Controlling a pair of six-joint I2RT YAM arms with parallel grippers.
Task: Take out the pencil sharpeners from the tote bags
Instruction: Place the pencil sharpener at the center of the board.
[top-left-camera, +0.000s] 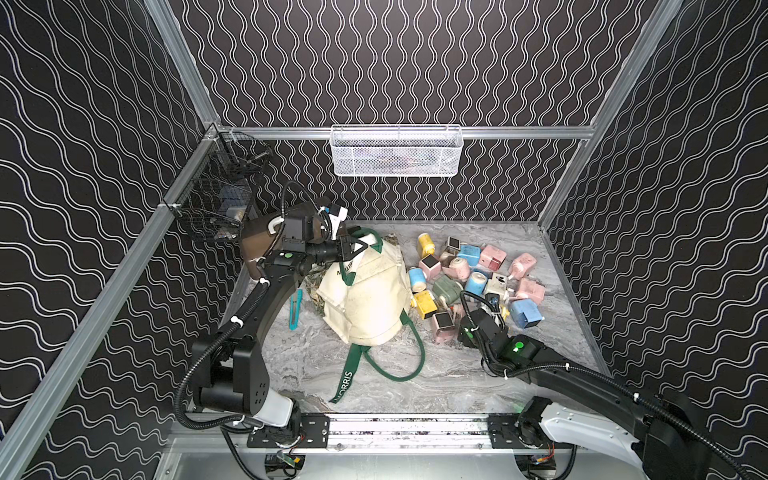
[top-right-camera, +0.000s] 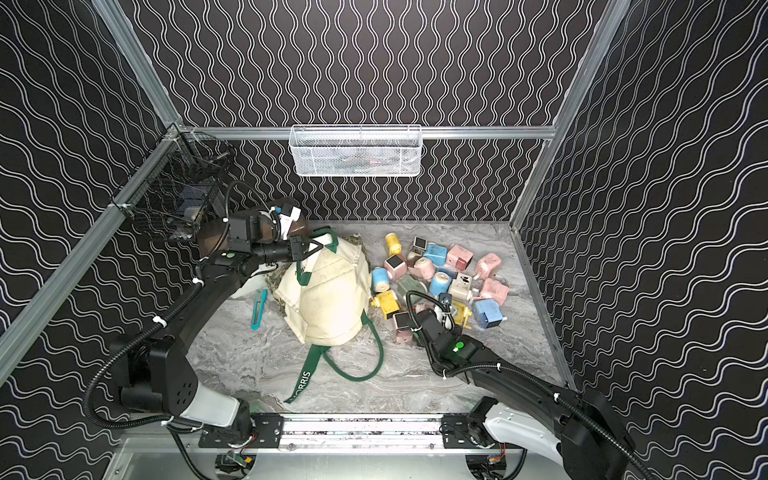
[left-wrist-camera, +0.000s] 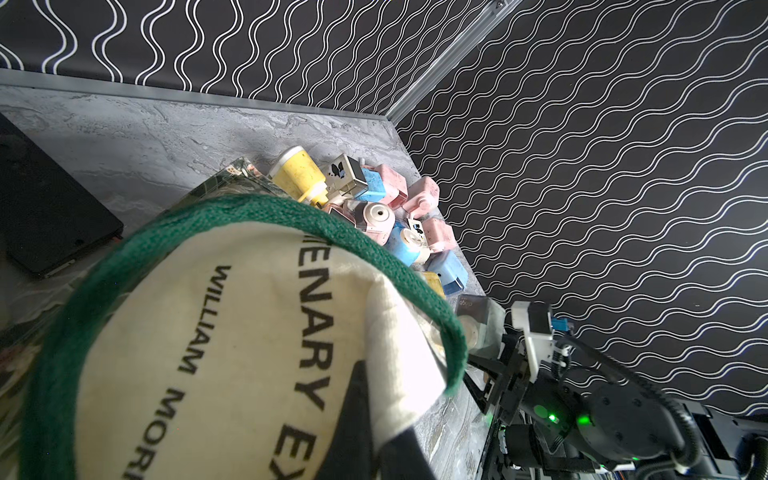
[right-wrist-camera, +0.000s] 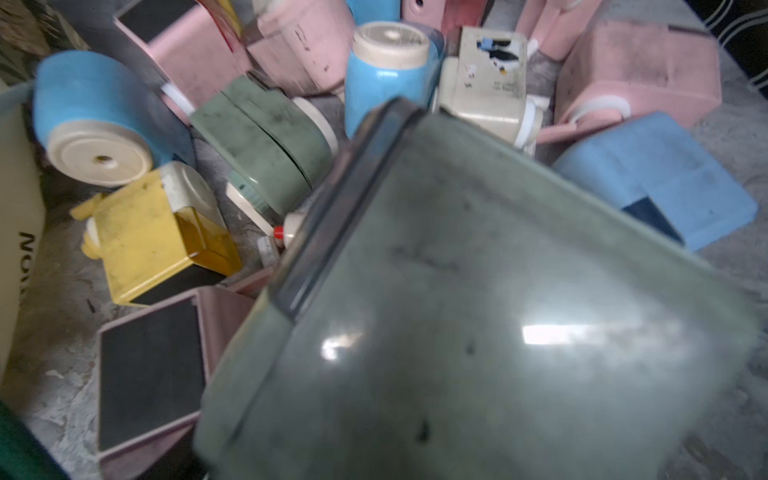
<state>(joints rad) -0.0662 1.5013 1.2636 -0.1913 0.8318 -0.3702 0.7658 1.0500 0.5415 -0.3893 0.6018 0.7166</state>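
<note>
Cream tote bag (top-left-camera: 365, 299) slumped, left gripper (top-left-camera: 358, 249) pinched tight on its rim; right gripper (left-wrist-camera: 478, 353) spread wide around grey-green sharpener (right-wrist-camera: 478, 311); table (top-left-camera: 436, 374) front clear

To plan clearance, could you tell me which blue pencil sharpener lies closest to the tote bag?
The rounded blue pencil sharpener with a cream end cap, right beside the tote bag; the other blue ones lie farther into the pile.
</note>
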